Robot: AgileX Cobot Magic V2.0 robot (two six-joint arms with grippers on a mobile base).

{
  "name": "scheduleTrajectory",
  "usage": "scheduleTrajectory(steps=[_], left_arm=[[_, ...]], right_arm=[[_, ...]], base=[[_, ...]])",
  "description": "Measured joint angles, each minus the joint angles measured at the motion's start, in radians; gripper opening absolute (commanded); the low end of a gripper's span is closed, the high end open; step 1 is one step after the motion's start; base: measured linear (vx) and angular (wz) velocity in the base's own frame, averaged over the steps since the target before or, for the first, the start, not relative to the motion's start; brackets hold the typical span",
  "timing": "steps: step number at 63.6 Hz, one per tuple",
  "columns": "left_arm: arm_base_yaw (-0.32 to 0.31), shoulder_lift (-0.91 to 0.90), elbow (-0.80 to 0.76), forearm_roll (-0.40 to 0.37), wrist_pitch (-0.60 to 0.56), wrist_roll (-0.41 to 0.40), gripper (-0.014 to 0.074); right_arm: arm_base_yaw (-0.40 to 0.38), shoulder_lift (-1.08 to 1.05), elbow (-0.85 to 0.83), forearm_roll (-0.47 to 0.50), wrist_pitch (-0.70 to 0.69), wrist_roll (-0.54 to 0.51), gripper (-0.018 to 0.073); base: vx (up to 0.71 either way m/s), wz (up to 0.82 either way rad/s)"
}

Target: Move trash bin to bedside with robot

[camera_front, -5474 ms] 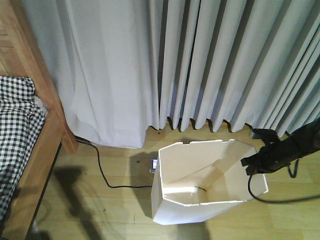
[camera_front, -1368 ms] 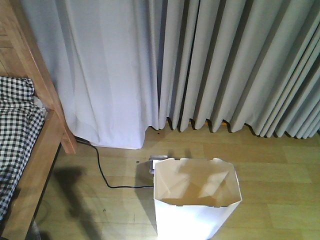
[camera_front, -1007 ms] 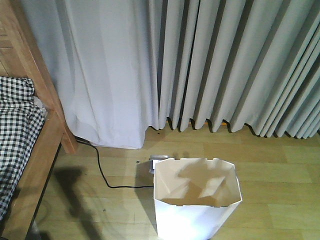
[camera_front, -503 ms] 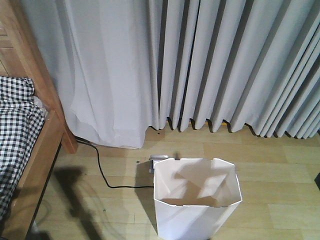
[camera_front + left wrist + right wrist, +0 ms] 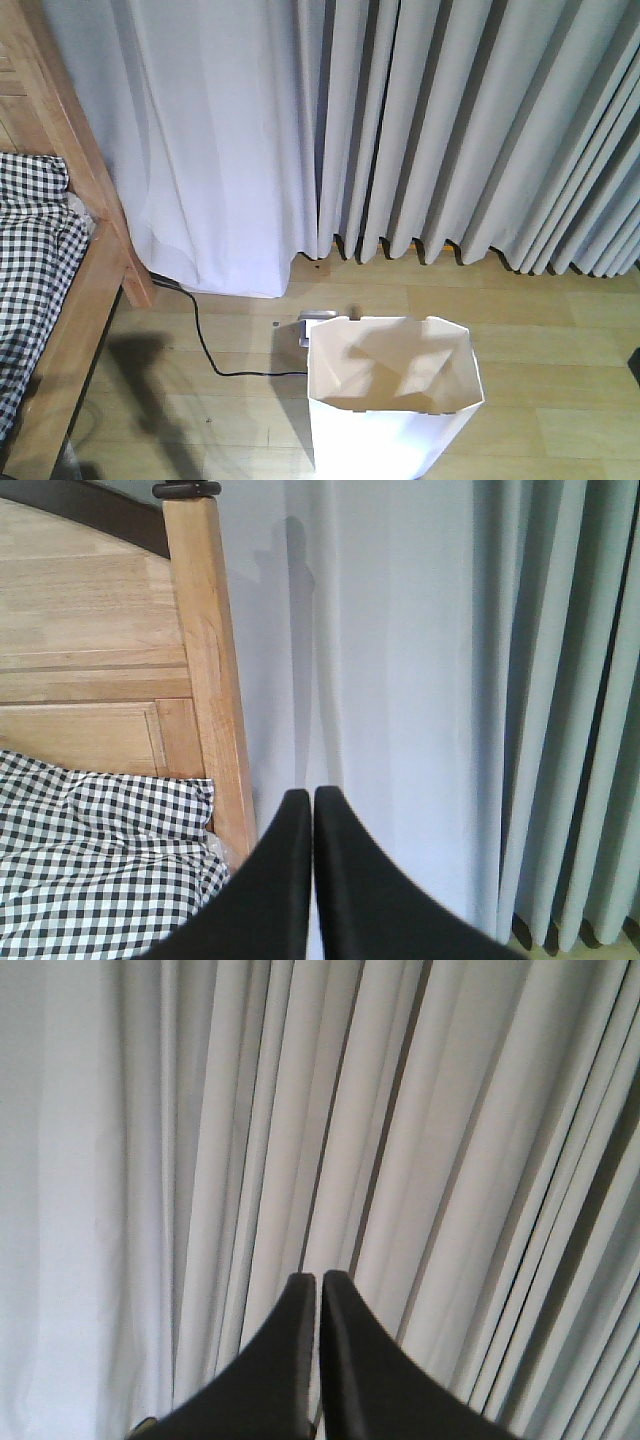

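Observation:
The white trash bin (image 5: 385, 435) stands upright on the wooden floor at the bottom centre of the front view, its cream inside showing and nothing touching it. The bed, with its light wooden frame (image 5: 92, 290) and checked bedding (image 5: 28, 262), lies at the left, with a stretch of floor between it and the bin. In the left wrist view my left gripper (image 5: 311, 793) is shut on nothing, in front of the bedpost (image 5: 212, 680) and the bedding (image 5: 90, 850). My right gripper (image 5: 319, 1276) is shut and empty, facing the curtain. Neither gripper shows in the front view.
Grey-white curtains (image 5: 420, 130) hang to the floor behind the bin. A black cable (image 5: 205, 345) runs across the floor from the curtain's foot to a small grey box (image 5: 316, 319) just behind the bin. A dark sliver (image 5: 636, 366) sits at the right edge.
5.5 s ago a black arm held the bin's right rim with the bin tilted. Now the bin stands upright and free, and the arm has left the front view.

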State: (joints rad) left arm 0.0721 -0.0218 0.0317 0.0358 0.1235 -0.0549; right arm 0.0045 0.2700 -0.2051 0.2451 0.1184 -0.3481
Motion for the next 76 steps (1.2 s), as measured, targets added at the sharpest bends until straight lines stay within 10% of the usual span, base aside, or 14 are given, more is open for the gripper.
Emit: scheduleTrajectory(steps=[26, 76], left_arm=[[0.000, 0.000, 0.000, 0.000, 0.000, 0.000, -0.0006], [0.000, 0.000, 0.000, 0.000, 0.000, 0.000, -0.0006]], right_arm=[[0.000, -0.264, 0.173, -0.191, 0.012, 0.297, -0.0009], [0.001, -0.282, 0.234, -0.293, -0.032, 0.318, -0.0009]], base=[[0.00, 0.00], [0.00, 0.00]])
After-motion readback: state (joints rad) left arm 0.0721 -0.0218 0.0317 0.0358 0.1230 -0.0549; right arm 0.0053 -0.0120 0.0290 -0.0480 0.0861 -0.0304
